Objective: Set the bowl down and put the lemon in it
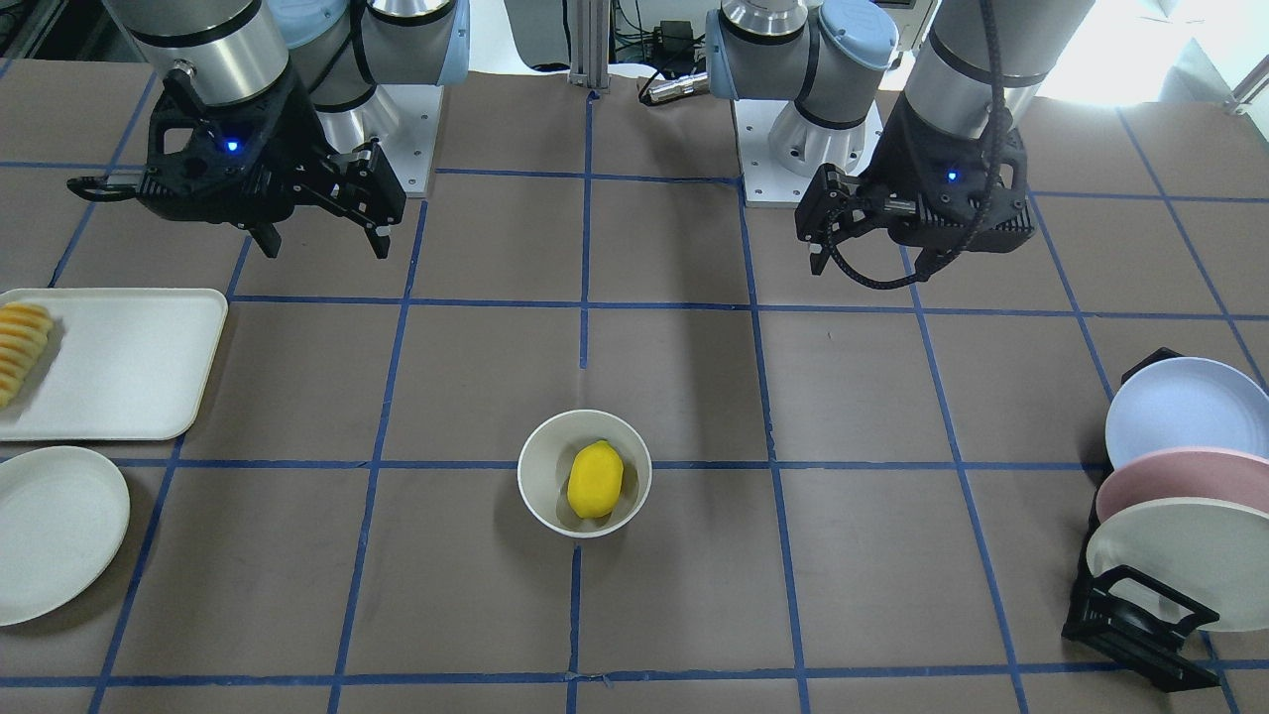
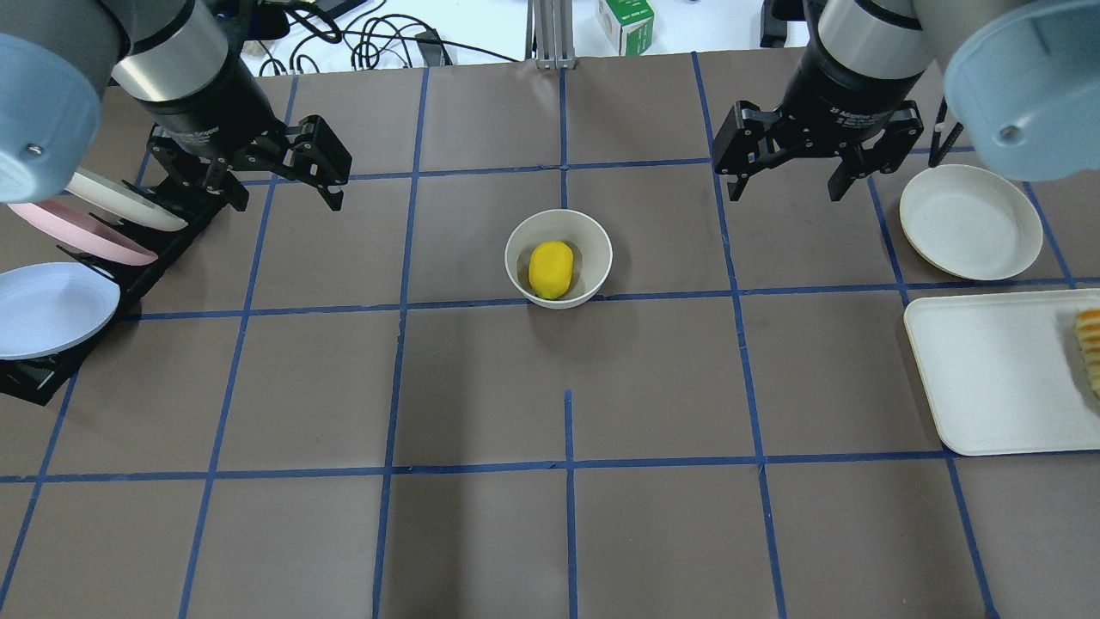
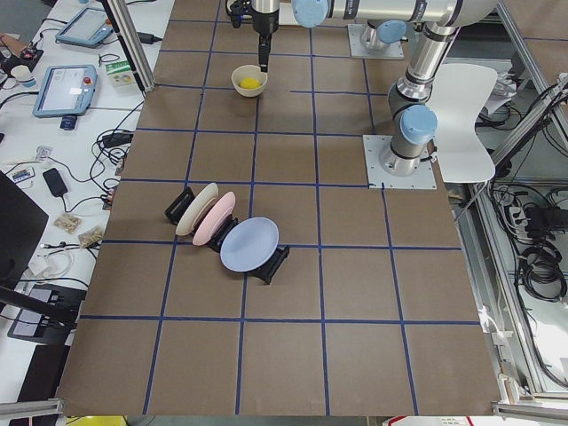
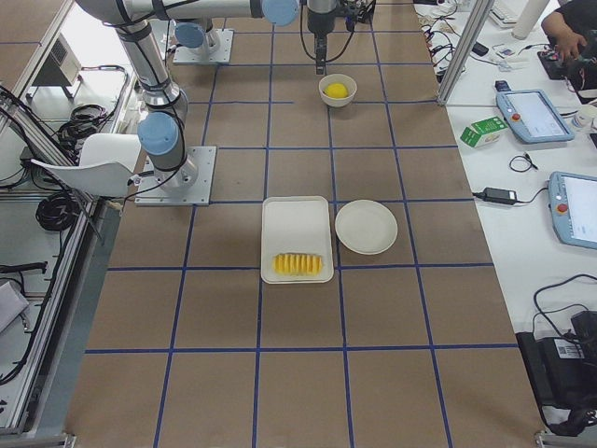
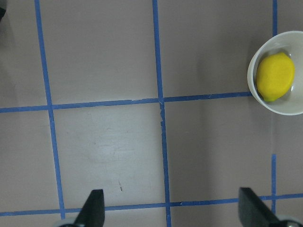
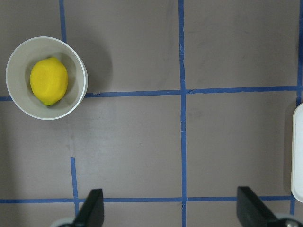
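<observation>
The off-white bowl [image 1: 540, 466] stands upright near the table's middle, with the yellow lemon [image 1: 595, 479] lying inside it. Both also show in the overhead view, the bowl [image 2: 519, 258] and the lemon [image 2: 551, 269]. My left gripper [image 2: 284, 196] is open and empty, hovering to the bowl's left, close to the plate rack. My right gripper [image 2: 784, 191] is open and empty, hovering to the bowl's right. The left wrist view shows the bowl [image 5: 284, 108] and lemon [image 5: 275, 76] at its right edge. The right wrist view shows the bowl [image 6: 21, 97] and lemon [image 6: 49, 81] at upper left.
A black rack with blue, pink and white plates [image 2: 60, 258] stands at the robot's left. A flat white plate [image 2: 971, 222] and a white tray [image 2: 997, 378] with a ridged golden-yellow bread roll [image 2: 1090, 344] lie at its right. A small carton [image 2: 626, 21] sits beyond the far edge.
</observation>
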`<action>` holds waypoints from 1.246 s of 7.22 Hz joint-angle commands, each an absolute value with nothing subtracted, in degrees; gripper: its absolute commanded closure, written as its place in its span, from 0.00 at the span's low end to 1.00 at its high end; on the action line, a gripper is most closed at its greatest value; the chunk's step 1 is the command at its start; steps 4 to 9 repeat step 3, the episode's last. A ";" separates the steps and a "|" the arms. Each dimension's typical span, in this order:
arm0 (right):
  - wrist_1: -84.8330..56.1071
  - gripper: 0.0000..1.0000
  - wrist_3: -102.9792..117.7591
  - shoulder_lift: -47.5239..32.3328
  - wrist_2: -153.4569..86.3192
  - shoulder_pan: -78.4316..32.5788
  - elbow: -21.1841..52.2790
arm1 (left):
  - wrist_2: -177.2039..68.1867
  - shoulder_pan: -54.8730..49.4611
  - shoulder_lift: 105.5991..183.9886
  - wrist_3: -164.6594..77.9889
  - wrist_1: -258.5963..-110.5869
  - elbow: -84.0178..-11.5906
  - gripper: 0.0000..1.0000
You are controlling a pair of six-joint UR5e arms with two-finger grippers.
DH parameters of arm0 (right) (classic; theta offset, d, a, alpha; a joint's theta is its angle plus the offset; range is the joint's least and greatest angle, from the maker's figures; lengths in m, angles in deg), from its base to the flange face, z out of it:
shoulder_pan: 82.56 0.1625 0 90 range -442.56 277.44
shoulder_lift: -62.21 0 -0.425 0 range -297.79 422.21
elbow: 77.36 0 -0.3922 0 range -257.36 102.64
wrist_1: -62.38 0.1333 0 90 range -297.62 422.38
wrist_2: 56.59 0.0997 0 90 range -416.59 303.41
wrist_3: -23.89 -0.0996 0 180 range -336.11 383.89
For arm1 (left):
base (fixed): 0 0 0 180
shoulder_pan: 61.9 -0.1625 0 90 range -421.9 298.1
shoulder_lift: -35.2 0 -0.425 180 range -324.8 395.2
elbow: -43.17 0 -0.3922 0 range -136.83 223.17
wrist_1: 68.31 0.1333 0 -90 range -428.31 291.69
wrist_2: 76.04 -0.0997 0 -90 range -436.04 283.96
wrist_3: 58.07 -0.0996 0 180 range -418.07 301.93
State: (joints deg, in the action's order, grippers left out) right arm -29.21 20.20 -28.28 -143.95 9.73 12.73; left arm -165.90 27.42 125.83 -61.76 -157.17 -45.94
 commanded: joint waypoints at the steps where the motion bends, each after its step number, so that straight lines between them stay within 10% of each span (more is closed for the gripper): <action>1: -28.93 0.00 20.20 -28.32 -143.95 9.73 12.82 | -166.13 27.48 125.73 -61.76 -157.17 -46.13 0.00; 9: -28.93 0.00 20.20 -28.32 -143.95 9.73 12.73 | -165.95 27.48 125.73 -61.76 -157.17 -46.04 0.00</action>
